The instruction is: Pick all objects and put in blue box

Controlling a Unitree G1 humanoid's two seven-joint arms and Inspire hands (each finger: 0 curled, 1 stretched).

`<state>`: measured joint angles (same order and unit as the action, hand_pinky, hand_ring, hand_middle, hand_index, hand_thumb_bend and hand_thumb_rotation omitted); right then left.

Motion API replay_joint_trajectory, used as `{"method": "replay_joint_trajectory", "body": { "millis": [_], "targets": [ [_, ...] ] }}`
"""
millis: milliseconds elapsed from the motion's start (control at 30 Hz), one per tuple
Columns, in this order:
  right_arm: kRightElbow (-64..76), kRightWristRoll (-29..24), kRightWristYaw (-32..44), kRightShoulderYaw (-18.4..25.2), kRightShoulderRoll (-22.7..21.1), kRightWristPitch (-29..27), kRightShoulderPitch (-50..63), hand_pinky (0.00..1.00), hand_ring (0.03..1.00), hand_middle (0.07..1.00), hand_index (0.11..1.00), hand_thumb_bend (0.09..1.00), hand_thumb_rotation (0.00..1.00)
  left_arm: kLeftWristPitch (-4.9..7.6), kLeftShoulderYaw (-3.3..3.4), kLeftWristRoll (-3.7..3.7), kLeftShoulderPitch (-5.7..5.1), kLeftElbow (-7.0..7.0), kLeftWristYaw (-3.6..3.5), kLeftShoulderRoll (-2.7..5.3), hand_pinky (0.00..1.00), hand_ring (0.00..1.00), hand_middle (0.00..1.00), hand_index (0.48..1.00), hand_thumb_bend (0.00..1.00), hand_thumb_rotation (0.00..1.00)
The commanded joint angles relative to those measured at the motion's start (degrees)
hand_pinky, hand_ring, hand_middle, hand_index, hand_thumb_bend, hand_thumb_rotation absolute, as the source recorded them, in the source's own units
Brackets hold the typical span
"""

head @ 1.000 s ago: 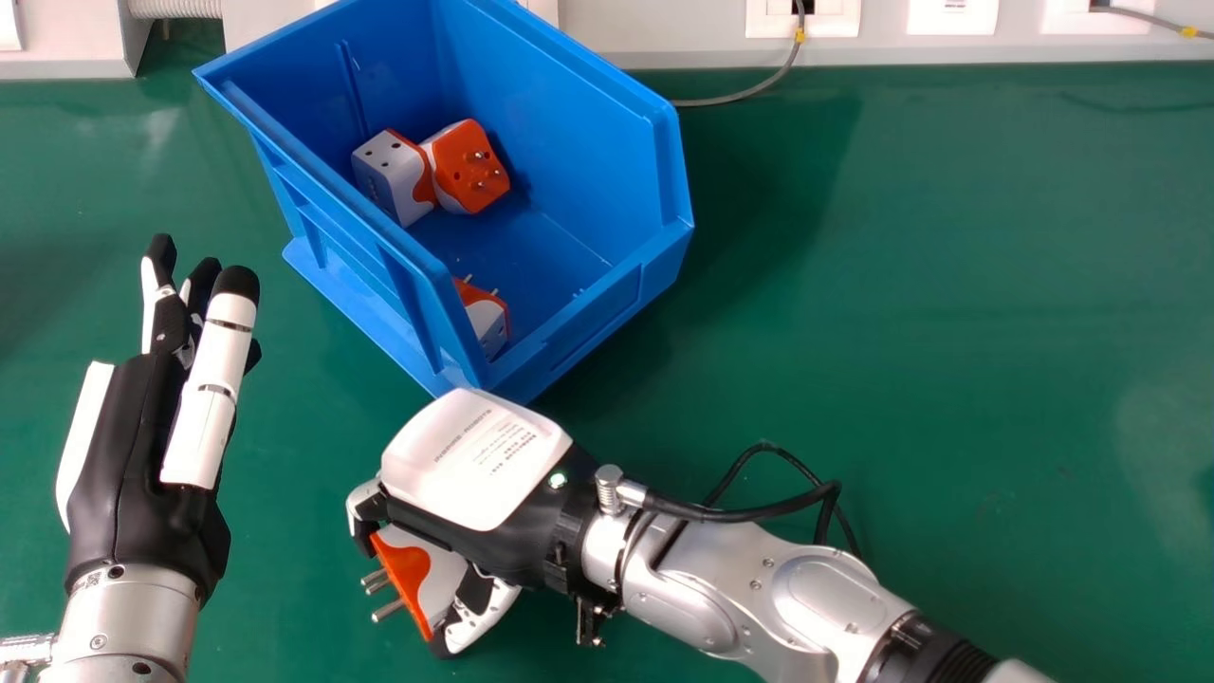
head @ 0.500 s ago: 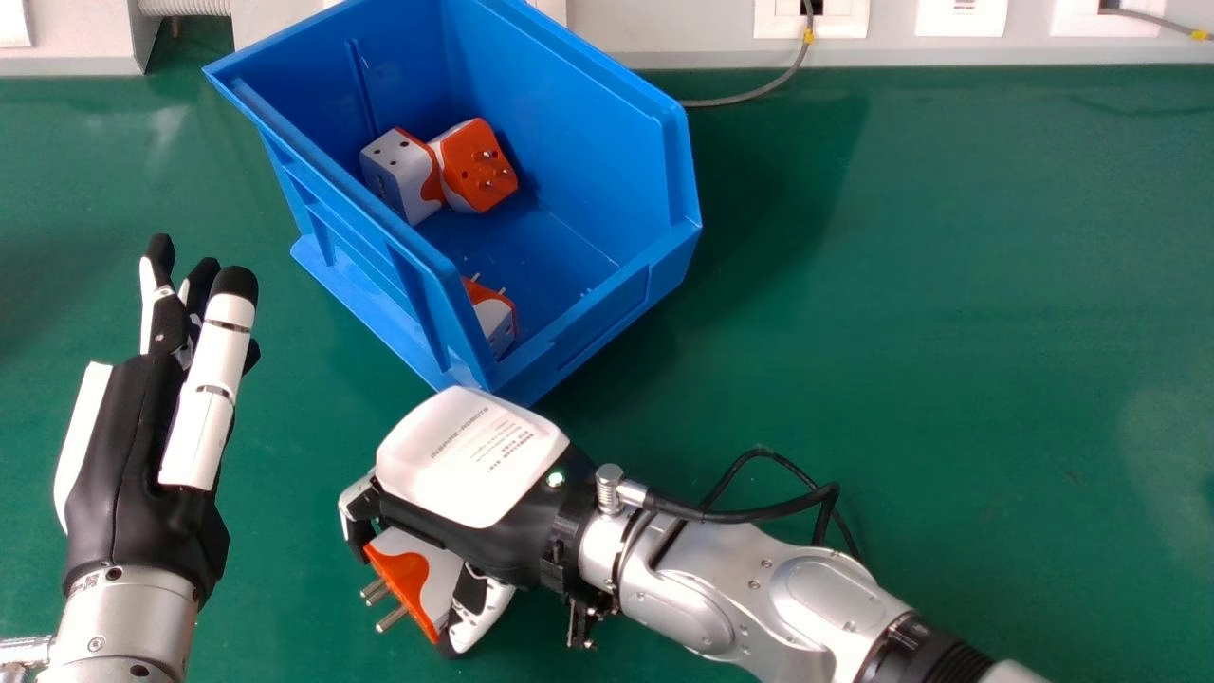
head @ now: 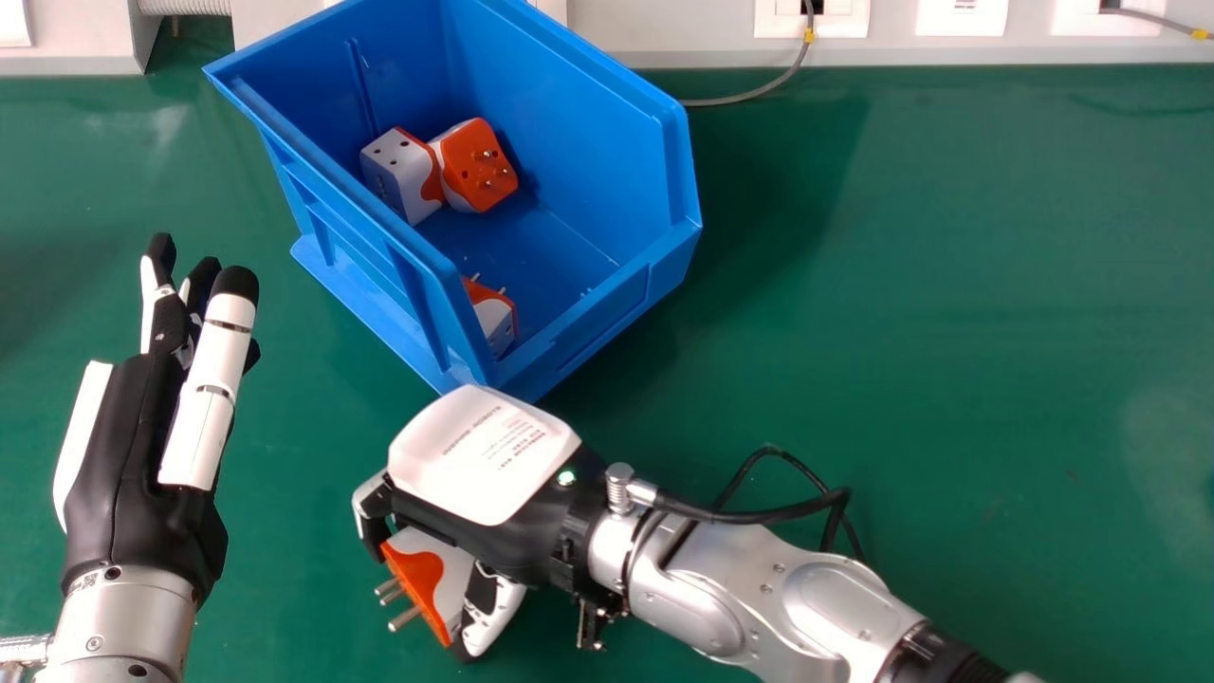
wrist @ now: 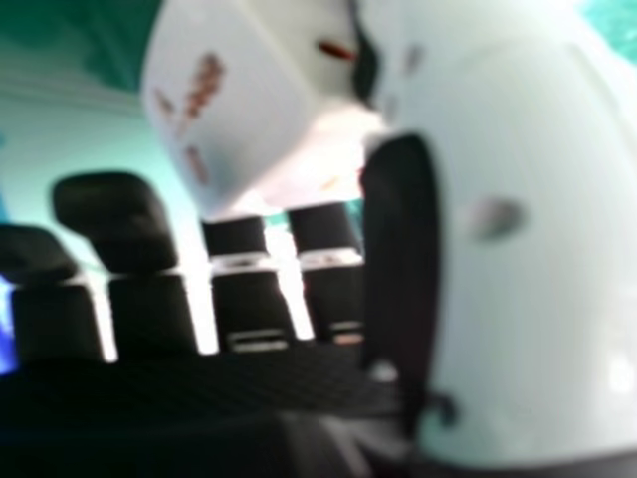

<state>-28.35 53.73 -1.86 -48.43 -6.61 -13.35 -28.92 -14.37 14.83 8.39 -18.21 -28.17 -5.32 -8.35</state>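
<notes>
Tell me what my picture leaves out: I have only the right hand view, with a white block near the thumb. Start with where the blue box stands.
Observer: By the head view, the blue box stands on the green table, beyond the right robot hand.

Operator: Count the adapters you can make out inside it.

Observer: Three plug adapters are visible: two side by side in the far part, one in the near corner, partly hidden by the box's wall.

Operator: Describe the side of my block that faces away from me.

Observer: The held adapter has an orange side there, with metal prongs sticking out toward the robot's left.
</notes>
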Motion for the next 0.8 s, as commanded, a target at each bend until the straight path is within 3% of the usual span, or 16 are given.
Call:
{"method": "replay_joint_trajectory", "body": {
  "millis": [0,233,333,400,767],
  "targets": [
    [3.0,-0.6,1.3,1.4,-1.2,0.9,1.6,0.08,0.124,0.455,0.486,0.523,0.0,0.73,0.05,-0.44,0.03,-1.34,-0.23,-0.74,0.95,1.0,1.0,1.0,0.4,0.84],
    [15.3,-3.3,6.2,5.3,-4.1,2.7,7.1,0.1,0.137,0.452,0.488,0.523,0.0,0.51,0.12,-0.38,0.11,-1.37,-0.21,-0.86,0.95,1.0,1.0,1.0,0.41,0.84],
    [20.8,-4.6,7.8,7.3,-5.3,3.3,10.1,0.12,0.167,0.451,0.499,0.521,0.0,0.38,0.23,-0.34,0.16,-1.27,-0.29,-1.04,0.95,1.0,1.0,1.0,0.41,0.84],
    [23.5,-5.1,8.1,8.4,-6.0,3.3,11.8,0.18,0.239,0.461,0.524,0.514,0.0,0.41,0.27,-0.35,0.27,-1.02,-0.28,-1.1,0.95,1.0,1.0,1.0,0.41,0.84],
    [36.8,-8.3,10.6,14.9,-11.5,1.5,18.5,0.15,0.329,0.485,0.501,0.512,0.0,0.69,0.74,0.05,0.55,-0.14,-0.49,-1.55,0.95,1.0,1.0,1.0,0.41,0.84]
  ]
}}
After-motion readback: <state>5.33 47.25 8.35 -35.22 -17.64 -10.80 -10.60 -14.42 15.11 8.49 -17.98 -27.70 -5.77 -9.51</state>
